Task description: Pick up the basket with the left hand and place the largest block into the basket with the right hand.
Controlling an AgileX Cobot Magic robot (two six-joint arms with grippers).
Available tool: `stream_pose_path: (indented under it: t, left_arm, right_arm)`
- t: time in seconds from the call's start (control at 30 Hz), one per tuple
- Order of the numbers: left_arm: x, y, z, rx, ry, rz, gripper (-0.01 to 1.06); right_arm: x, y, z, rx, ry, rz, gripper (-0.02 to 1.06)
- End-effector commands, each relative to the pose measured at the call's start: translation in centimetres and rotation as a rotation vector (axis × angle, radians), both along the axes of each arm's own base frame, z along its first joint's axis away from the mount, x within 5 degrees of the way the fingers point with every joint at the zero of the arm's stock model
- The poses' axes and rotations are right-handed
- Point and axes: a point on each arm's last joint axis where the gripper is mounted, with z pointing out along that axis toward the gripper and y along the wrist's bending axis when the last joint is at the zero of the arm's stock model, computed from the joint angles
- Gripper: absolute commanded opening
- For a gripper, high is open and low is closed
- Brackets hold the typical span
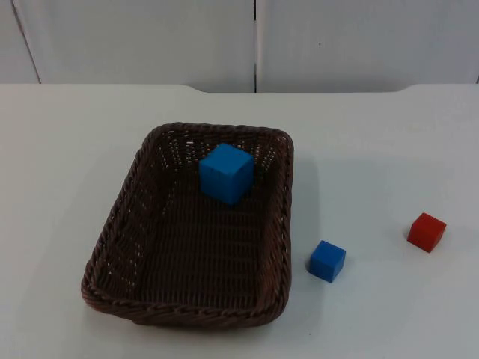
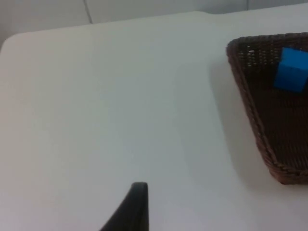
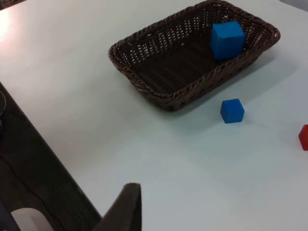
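- Left pincer [image 2: 137,209] well apart from basket [image 2: 269,106]; big blue block [image 2: 291,70] inside; jaw state can't tell.
- Right pincer [image 3: 126,207] far from small blue block [image 3: 232,110], red block [image 3: 303,137] on tabletop [image 3: 192,163]; can't tell either.

Large blue block [image 1: 226,173] inside brown wicker basket [image 1: 127,224] on table.
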Motion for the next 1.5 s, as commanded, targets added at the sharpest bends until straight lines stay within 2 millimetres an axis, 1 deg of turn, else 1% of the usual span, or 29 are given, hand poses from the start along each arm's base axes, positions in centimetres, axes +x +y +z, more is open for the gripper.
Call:
stream_pose_path:
  t: [0.0, 0.1, 0.23, 0.53, 0.73, 0.9, 0.93, 1.1, 1.13, 1.3, 1.33, 1.47]
  left_arm:
    - [-0.02, 0.06, -0.16, 0.003, 0.004, 0.05, 1.05]
    - [-0.03, 0.03, -0.16, 0.003, 0.004, 0.109, 1.05]
    - [-0.03, 0.01, -0.16, 0.003, 0.004, 0.143, 1.05]
    - [-0.03, 0.01, -0.16, 0.003, 0.004, 0.146, 1.05]
    - [-0.03, 0.01, -0.16, 0.003, 0.004, 0.146, 1.05]
    - [-0.03, 0.01, -0.16, 0.003, 0.004, 0.146, 1.05]
    - [-0.03, 0.01, -0.16, 0.003, 0.004, 0.146, 1.05]
    - [-0.03, 0.01, -0.16, 0.003, 0.004, 0.146, 1.05]
    - [-0.03, 0.01, -0.16, 0.003, 0.004, 0.146, 1.05]
    - [-0.03, 0.01, -0.16, 0.003, 0.004, 0.146, 1.05]
    - [-0.03, 0.01, -0.16, 0.003, 0.004, 0.146, 1.05]
    - [-0.03, 0.01, -0.16, 0.003, 0.004, 0.146, 1.05]
  right_arm:
    - [0.01, 0.01, 0.06, 0.013, -0.007, -0.004, 1.05]
    - [0.01, 0.01, 0.06, 0.013, -0.007, -0.004, 1.05]
    - [0.01, 0.01, 0.06, 0.013, -0.007, -0.004, 1.05]
    - [0.0, 0.01, 0.06, 0.013, -0.007, -0.008, 1.05]
    - [-0.03, 0.06, 0.06, 0.013, -0.008, -0.081, 1.05]
    - [-0.1, 0.15, 0.06, 0.012, -0.009, -0.23, 1.05]
    - [-0.1, 0.15, 0.06, 0.012, -0.009, -0.23, 1.05]
    - [-0.15, 0.26, 0.06, 0.011, -0.01, -0.396, 1.05]
    - [-0.15, 0.26, 0.06, 0.011, -0.01, -0.396, 1.05]
    - [-0.19, 0.39, 0.06, 0.012, -0.01, -0.551, 1.05]
    - [-0.19, 0.39, 0.06, 0.012, -0.01, -0.551, 1.05]
    - [-0.2, 0.46, 0.06, 0.012, -0.01, -0.656, 1.05]
